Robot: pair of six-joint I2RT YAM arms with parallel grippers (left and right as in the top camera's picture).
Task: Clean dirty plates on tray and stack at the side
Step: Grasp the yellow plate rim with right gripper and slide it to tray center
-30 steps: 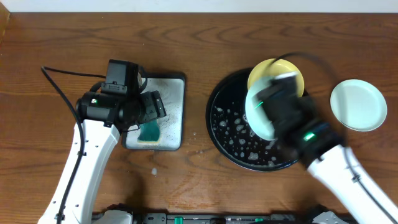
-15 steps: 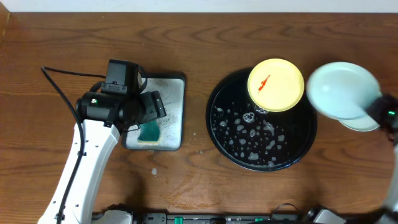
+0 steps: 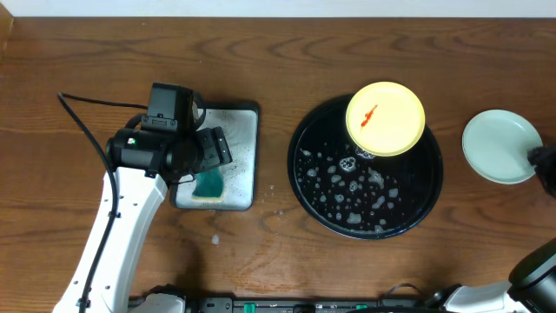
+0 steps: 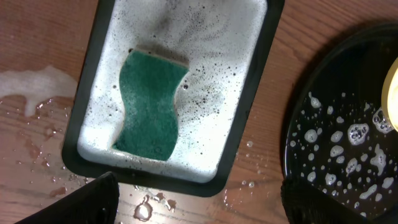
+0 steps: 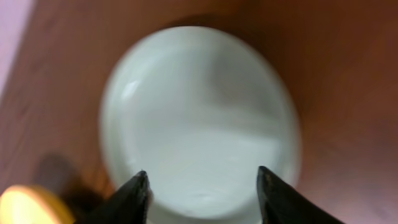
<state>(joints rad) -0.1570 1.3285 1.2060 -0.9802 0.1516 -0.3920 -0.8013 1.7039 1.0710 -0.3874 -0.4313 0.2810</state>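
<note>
A pale yellow plate (image 3: pixel 386 118) with a red smear lies on the upper right part of the black tray (image 3: pixel 317 202), whose floor is dotted with foam. Right of the tray, on the table, rests a pale mint-blue plate (image 3: pixel 501 146) that looks clean. My right gripper (image 3: pixel 542 163) hangs at its right rim, open. In the right wrist view that plate (image 5: pixel 199 112) fills the middle of the frame, blurred, below the parted right gripper (image 5: pixel 202 177), with nothing between the fingers. My left gripper (image 3: pixel 211 149) hovers wide open over the soapy tray. In the left wrist view it (image 4: pixel 198 183) is empty.
A green sponge (image 3: pixel 208 184) lies in the rectangular soapy tray (image 3: pixel 245 139) left of the black tray. The left wrist view shows the sponge (image 4: pixel 149 106) in foam, water drops on the wood, and the black tray's edge (image 4: pixel 336 112). A cable (image 3: pixel 82 122) runs at far left.
My right gripper carried a mint-blue plate from the black tray to the right, set it on the mint-blue plate lying there, and opened. The left arm has not moved.
</note>
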